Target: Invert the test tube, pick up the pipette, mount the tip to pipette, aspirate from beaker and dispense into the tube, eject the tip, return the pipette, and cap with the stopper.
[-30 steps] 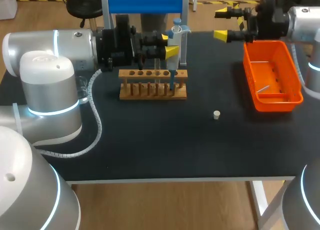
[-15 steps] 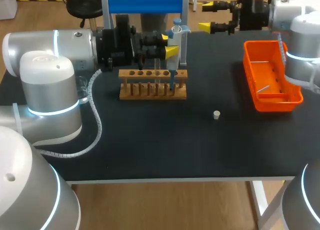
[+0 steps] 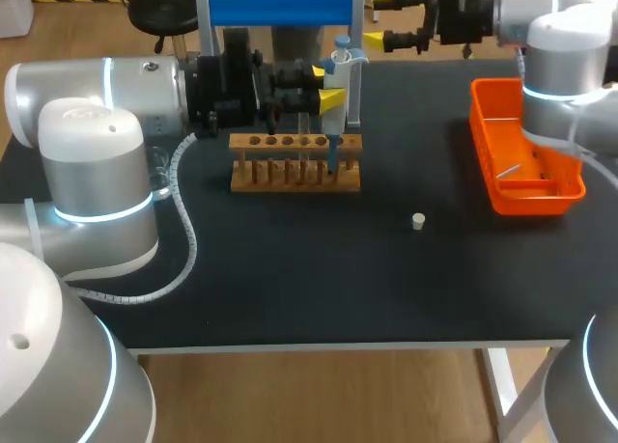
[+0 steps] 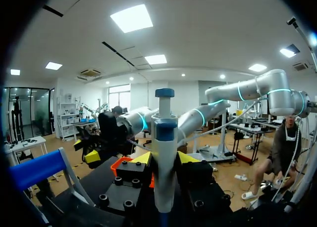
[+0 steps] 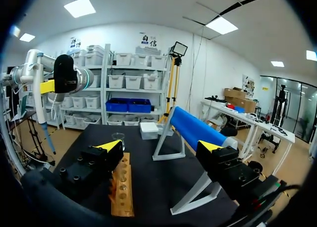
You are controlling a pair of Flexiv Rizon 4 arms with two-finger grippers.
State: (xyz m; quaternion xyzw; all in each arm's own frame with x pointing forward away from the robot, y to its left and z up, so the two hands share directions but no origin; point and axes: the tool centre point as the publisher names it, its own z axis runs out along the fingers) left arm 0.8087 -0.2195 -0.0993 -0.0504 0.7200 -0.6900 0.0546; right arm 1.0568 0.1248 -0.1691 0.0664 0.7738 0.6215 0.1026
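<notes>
My left gripper (image 3: 326, 86) is shut on the white pipette (image 3: 337, 76), which stands upright above the wooden tube rack (image 3: 294, 163). The pipette's blue tip (image 3: 333, 158) points down in free air. In the left wrist view the pipette (image 4: 163, 148) stands between the yellow tips of my left gripper (image 4: 163, 160). My right gripper (image 3: 381, 18) is open and holds nothing, high over the table's back edge. Its own view shows the right gripper (image 5: 160, 147) with jaws wide apart above the rack (image 5: 121, 185). The small white stopper (image 3: 417, 221) lies on the mat.
An orange tray (image 3: 526, 144) sits at the right side. The blue-roll stand (image 3: 280, 4) stands at the back, behind the rack. A glass beaker (image 5: 118, 136) stands beyond the rack's far end. A coiled cable (image 3: 183, 240) trails over the mat from my left arm.
My right arm has swung left along the back edge, from above the orange tray to beside the blue-roll stand, still open. The left arm and the pipette have not moved.
</notes>
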